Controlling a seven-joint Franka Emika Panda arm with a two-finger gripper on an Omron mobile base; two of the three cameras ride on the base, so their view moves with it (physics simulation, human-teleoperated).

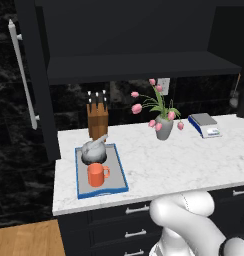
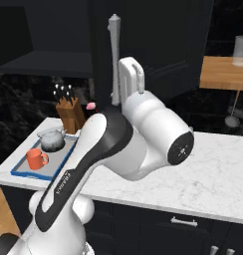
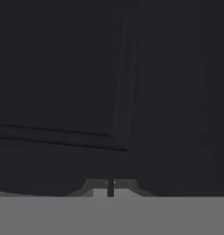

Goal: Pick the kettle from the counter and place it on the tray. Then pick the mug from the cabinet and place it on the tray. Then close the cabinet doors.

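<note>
Cabinet doors (image 1: 24,75) stand tall, with the left one swung wide open and its long silver bar handle (image 1: 23,75) running up and down. The cabinet (image 1: 139,37) shelf looks dark. The end effector (image 3: 110,186) sits right up against a dark door panel (image 3: 63,82), its two tips pressed almost together and holding nothing. On the white tabletop (image 1: 194,160) lies the tray (image 1: 121,175), its long side running from front to back. The kettle (image 1: 94,149) sits at the far end of the tray, and the mug (image 1: 96,175) sits at the near end, handle pointing right. The word "FRANKA" can be read on the arm.
</note>
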